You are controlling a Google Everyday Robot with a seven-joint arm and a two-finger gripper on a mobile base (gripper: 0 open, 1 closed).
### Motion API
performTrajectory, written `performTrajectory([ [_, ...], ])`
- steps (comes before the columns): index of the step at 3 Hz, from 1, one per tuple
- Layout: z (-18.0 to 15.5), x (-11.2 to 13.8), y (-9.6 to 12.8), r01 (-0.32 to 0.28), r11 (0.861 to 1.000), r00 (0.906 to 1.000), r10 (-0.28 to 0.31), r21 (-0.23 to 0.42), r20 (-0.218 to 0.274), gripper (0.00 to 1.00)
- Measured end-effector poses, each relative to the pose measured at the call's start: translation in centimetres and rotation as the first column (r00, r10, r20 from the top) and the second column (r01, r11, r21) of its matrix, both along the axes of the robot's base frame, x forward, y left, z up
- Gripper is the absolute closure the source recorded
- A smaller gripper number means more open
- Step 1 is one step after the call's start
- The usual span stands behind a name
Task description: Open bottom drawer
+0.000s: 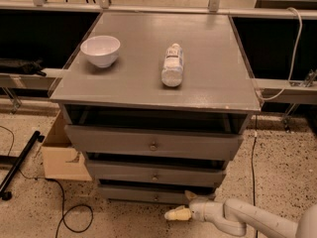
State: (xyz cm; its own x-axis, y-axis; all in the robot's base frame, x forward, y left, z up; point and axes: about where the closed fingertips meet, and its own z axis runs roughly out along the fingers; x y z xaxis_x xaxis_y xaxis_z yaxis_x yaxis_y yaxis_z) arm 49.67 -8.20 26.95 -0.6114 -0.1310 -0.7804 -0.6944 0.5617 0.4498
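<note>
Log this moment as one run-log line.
phase: pre-grasp | gripper: low, right of knob, not on it | bottom drawer: looks shut | cabinet top: bowl, bottle lying flat
</note>
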Motion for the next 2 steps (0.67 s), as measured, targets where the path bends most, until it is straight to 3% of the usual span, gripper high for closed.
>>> performTrajectory([
  [2,-2.8,-2.0,-0.4,0.127,0.992,0.9918,-0.127,0.019,0.013,0.0],
])
